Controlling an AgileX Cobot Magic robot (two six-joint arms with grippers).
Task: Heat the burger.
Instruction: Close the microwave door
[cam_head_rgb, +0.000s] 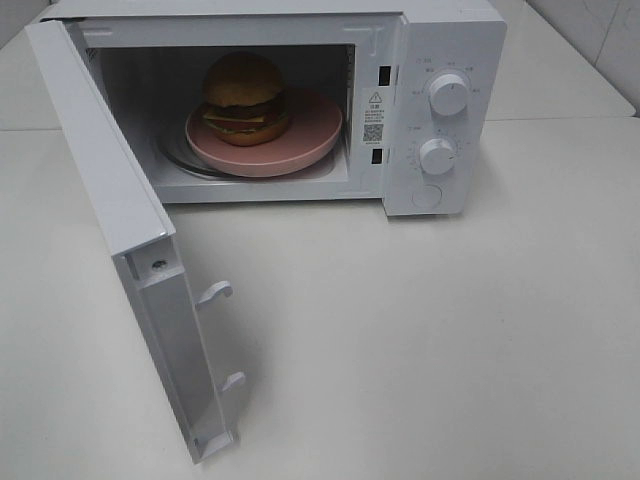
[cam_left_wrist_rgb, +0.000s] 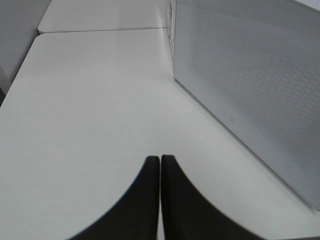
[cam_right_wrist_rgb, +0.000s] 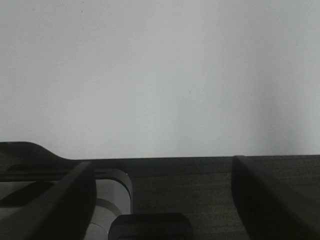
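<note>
The burger (cam_head_rgb: 246, 95), with a golden-brown bun and cheese and patty layers, sits on a round pink plate (cam_head_rgb: 318, 130) inside the white microwave (cam_head_rgb: 440, 60). The microwave door (cam_head_rgb: 110, 200) is swung wide open to the left. Neither gripper shows in the exterior high view. In the left wrist view my left gripper (cam_left_wrist_rgb: 160, 160) is shut with nothing in it, well above the white table beside the door's dotted outer face (cam_left_wrist_rgb: 250, 85). In the right wrist view my right gripper (cam_right_wrist_rgb: 162, 172) stands open and empty, facing a plain white surface.
Two round knobs (cam_head_rgb: 447, 95) (cam_head_rgb: 437, 155) and a round button (cam_head_rgb: 427, 195) are on the microwave's right-hand panel. Two door latches (cam_head_rgb: 215, 292) stick out from the door's edge. The white table (cam_head_rgb: 420, 340) stretches in front of the microwave.
</note>
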